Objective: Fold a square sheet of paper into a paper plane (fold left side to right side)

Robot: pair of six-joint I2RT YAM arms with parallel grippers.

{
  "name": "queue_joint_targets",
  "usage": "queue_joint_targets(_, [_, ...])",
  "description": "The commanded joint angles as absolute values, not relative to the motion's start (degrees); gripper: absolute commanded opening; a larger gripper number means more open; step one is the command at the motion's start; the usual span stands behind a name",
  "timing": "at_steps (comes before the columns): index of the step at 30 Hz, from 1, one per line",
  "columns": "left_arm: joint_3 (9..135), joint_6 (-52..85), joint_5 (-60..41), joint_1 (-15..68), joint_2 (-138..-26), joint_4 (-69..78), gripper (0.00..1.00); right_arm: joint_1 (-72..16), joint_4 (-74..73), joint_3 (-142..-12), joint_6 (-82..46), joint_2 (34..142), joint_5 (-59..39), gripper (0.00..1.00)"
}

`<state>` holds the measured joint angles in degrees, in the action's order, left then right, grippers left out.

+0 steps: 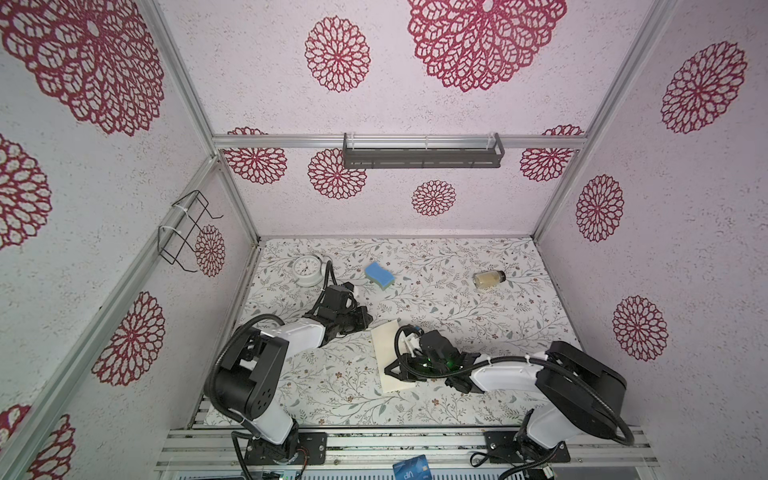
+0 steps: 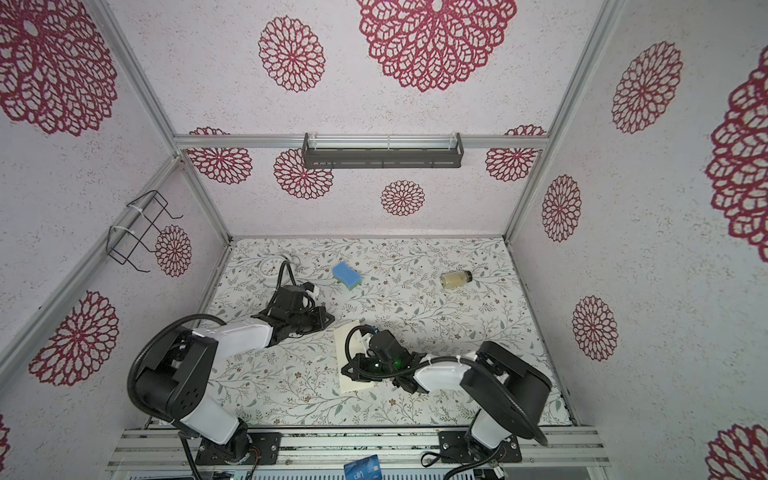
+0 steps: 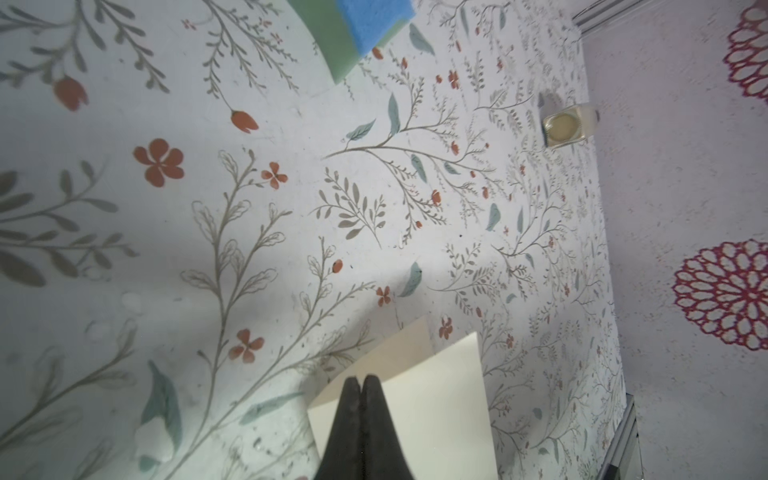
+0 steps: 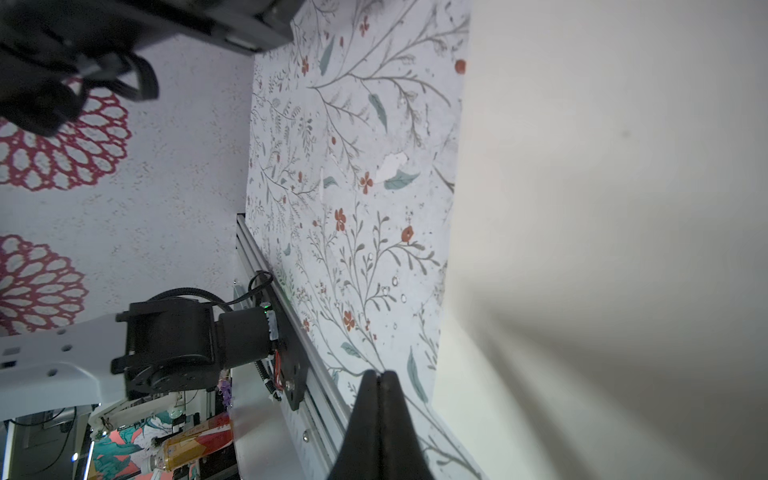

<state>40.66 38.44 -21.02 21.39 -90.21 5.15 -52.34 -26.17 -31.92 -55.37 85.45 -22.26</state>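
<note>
In both top views the cream sheet of paper [image 1: 392,361] lies folded to a narrow strip, a little toward six o'clock of the middle of the bench [image 1: 478,332]. The left hand [image 1: 370,319] sits at the strip's eleven o'clock corner. The right hand [image 1: 386,371] reaches across the strip, its tip at the eight o'clock edge. From up here I can't make out how either hand stands. A blue sponge [image 1: 379,275] lies at twelve o'clock of the paper, a small jar [image 1: 490,279] on its side toward two o'clock, and a white alarm clock [image 1: 307,268] past ten o'clock. Off the bench at six o'clock, a blue card [image 1: 409,469] reads "VIP". The left wrist view shows that hand's fingers [image 3: 351,415] pressed together with nothing between them, over a corner where two paper layers don't line up; whether they touch it I can't tell. The right wrist view shows its fingers [image 4: 365,415] together too and empty, tips just past the paper's edge. Beyond the bench is a bottle [image 4: 195,440] whose orange label is too blurred to read.
</note>
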Motion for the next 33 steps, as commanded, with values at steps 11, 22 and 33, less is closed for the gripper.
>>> queue_joint_targets(11, [29.53, 46.44, -15.75, 30.64, -78.44, 7.72, 0.0, -49.12, 2.1, -28.07, -49.4, 62.22, -8.97, 0.6])
queue_joint_targets(22, [31.91, 47.19, -14.07, 34.41, -83.43, 9.49, 0.0, -48.95, -8.37, -24.98, -52.32, 69.09, -13.46, 0.63])
queue_joint_targets(33, [32.94, 46.67, -13.1, 35.25, -85.78, 9.41, 0.0, -48.94, -15.49, -25.52, -53.57, 76.37, -16.79, 0.41])
